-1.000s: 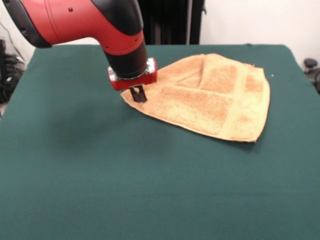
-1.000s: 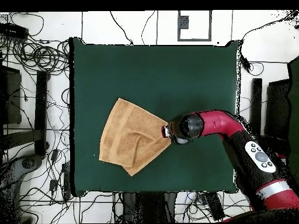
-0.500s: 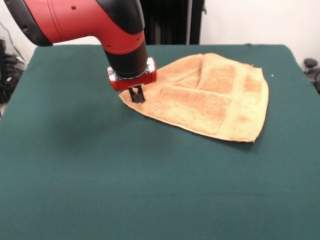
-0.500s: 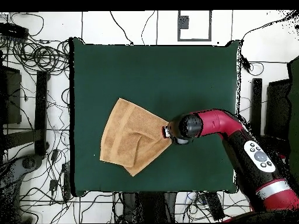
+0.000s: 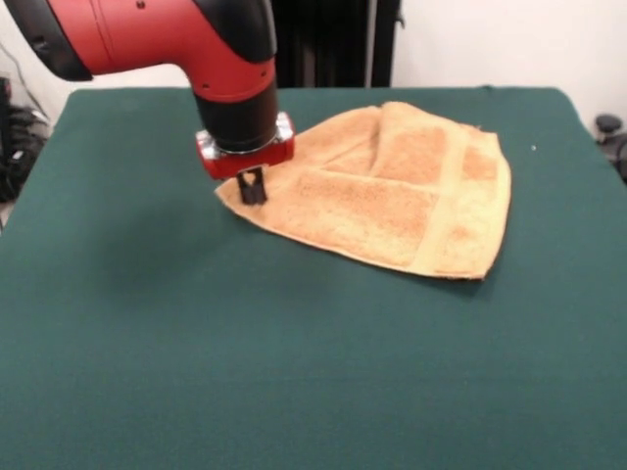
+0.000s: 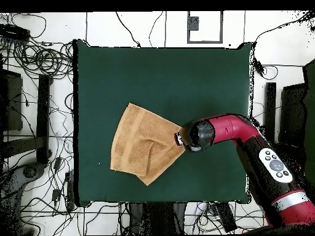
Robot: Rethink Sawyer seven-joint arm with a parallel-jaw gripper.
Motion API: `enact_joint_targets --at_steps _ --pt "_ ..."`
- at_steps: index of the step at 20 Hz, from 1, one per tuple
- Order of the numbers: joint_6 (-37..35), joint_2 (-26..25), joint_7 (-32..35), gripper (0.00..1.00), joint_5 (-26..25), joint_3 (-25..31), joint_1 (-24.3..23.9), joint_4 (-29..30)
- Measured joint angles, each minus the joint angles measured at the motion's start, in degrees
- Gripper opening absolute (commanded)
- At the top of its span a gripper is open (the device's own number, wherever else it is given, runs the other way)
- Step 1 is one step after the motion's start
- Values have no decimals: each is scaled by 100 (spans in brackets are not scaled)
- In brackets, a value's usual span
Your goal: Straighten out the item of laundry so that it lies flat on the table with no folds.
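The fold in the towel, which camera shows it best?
The front view: the folded-over flap on the towel and its band show plainly there. The overhead view gives only a faint crease on the towel, beside the gripper.

Towel (image 5: 392, 191): looped terry cloth, rough and matt, with smoother flat-woven bands. Bench (image 5: 294, 372): matt felt-like cloth cover. Arm (image 5: 167, 34): glossy smooth plastic shell, red and black, with a metallic collar.
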State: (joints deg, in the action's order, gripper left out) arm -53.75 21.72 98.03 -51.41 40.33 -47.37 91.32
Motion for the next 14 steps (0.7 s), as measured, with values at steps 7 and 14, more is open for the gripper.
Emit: enact_joint_targets --at_steps 7,14 --pt "129 136 -325 0 -552 -2 -162 -237" --pt "305 160 -603 0 -830 -5 -301 -501"
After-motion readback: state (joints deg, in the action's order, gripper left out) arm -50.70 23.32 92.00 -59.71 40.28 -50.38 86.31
